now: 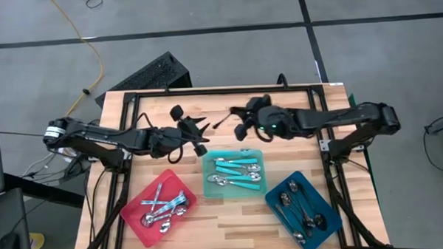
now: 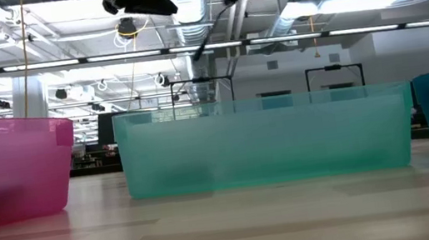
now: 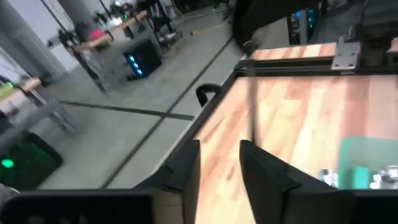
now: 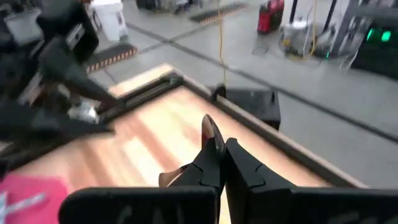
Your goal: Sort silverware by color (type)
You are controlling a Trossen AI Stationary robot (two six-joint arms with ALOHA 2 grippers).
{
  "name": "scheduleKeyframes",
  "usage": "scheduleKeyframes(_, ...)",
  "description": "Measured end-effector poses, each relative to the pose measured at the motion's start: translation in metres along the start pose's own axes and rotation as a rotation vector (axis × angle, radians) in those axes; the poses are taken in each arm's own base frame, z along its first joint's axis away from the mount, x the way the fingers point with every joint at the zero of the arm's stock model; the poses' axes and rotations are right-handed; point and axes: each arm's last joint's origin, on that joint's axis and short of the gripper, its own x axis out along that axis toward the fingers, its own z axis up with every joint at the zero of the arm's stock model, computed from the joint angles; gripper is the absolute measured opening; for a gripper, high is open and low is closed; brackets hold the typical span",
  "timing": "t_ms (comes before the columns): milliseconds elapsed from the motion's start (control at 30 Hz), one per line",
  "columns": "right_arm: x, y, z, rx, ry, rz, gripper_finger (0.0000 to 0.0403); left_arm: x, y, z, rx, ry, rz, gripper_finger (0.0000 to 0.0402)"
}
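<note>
From above, a wooden tabletop carries three trays: silver spoons in the red tray, turquoise-handled spoons in the teal tray, dark spoons in the blue tray. No loose spoons show, so sorting looks nearly finished. The left gripper hovers with fingers parted, empty. From its wrist, the right gripper is clenched on a dark spoon.

dark spoon | tilted, airborne | clamped in right end effector
</note>
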Motion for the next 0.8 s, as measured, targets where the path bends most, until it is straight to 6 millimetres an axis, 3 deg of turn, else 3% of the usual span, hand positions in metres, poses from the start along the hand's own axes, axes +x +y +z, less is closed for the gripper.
scheduleKeyframes(133, -0.035, -0.012, 0.004, 0.042, 0.064, 0.013, 0.0023, -0.013, 0.007, 0.002, -0.083, 0.009, -0.049, 0.0122)
scheduleKeyframes(400, -0.088, -0.037, -0.002, 0.119, 0.247, 0.033, 0.0023, -0.037, 0.025, 0.002, -0.251, 0.053, -0.208, 0.0124)
scheduleKeyframes(633, -0.111, -0.047, -0.008, 0.231, 0.427, 0.143, 0.0023, -0.061, 0.036, 0.007, -0.607, 0.124, -0.522, 0.0124)
scheduleKeyframes(800, -0.117, -0.047, -0.014, 0.278, 0.603, 0.231, 0.0023, -0.069, 0.037, 0.005, -0.782, 0.229, -0.634, 0.0124)
